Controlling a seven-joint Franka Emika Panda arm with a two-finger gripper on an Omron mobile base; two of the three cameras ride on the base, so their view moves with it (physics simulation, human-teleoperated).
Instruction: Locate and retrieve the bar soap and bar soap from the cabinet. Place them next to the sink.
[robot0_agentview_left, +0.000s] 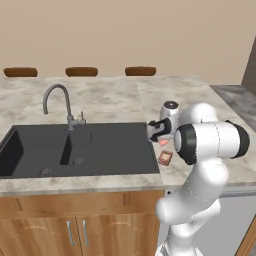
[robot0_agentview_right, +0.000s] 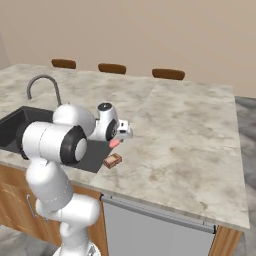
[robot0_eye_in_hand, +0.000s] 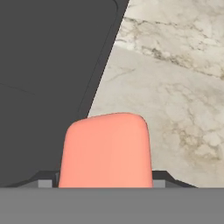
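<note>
pincer (robot0_agentview_left: 163, 140) gripping pink soap (robot0_agentview_left: 164, 142); sink (robot0_agentview_left: 115, 150) beside

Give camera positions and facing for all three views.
Left base view: behind-left, facing the sink; arm lower right, gripper.
Right base view: behind-right, facing the counter; arm lower left.
Hand view: on the hand, looking down at the sink edge; pink soap in the gripper.
Both base views share the brown soap dish.

Arm (robot0_agentview_left: 210, 150) folded low, jaws clamped on pink bar soap (robot0_eye_in_hand: 106, 151).

Bare counter (robot0_agentview_right: 190, 135) beyond maroon soap (robot0_agentview_right: 113, 160) dish, sink (robot0_agentview_left: 75, 147) opposite.
</note>
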